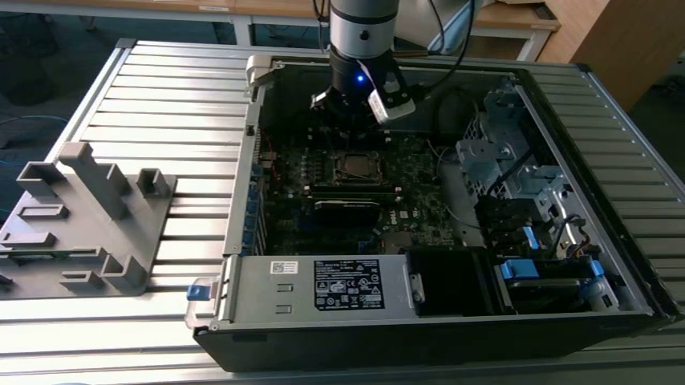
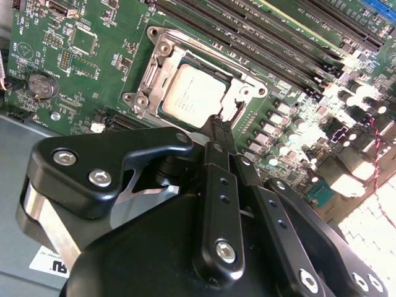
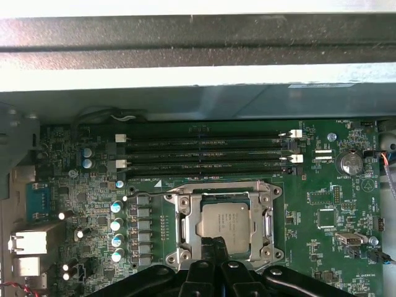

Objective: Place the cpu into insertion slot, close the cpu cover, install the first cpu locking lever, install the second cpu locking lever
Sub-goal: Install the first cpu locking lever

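1. Silver-grey metal tops the cpu (image 2: 192,99), which lies flat in the insertion slot (image 1: 338,160) on the motherboard (image 3: 322,204), inside the open computer case (image 1: 450,321).
2. By its look, the chip should be light, rigid and smooth-lidded, and delicate on its hidden underside. Its bare outer edges seem the safest places to take hold.
3. Its metal face points straight up from the board. It is square, so it has no real long axis, and its sides run parallel to the slot's rim and to the long memory slots (image 3: 204,154) beside it.
4. The cpu cover (image 3: 185,223), a thin silver frame, appears to lie down around the chip, with the lid showing through its window. It looks stiff but bendable, better pushed on its flat border than pried.
5. The gripper (image 2: 215,124) hangs just at the socket's edge, its slim fingertips pressed together with nothing visible between them. Whether they touch the frame cannot be told.
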Controlling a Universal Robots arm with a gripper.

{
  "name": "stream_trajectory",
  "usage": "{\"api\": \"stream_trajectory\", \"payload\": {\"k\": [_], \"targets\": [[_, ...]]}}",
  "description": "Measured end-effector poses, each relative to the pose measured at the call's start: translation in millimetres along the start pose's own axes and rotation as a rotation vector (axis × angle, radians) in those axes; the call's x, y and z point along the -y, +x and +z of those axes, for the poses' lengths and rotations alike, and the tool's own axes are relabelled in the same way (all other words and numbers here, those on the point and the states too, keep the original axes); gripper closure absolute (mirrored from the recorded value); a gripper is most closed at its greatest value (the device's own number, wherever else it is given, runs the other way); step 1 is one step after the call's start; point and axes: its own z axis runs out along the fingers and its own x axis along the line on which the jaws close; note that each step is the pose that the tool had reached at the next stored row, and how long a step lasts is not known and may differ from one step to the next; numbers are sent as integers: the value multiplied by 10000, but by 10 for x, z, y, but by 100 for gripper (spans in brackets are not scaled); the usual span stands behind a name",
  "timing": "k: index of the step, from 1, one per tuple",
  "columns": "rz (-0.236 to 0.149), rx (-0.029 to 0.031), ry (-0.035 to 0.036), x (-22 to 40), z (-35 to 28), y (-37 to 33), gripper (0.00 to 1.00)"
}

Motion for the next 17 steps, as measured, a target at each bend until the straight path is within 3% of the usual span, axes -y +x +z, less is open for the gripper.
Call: {"api": "stream_trajectory", "payload": {"k": [17], "targets": [[0, 1, -1, -1, -45, -2, 89]]}}
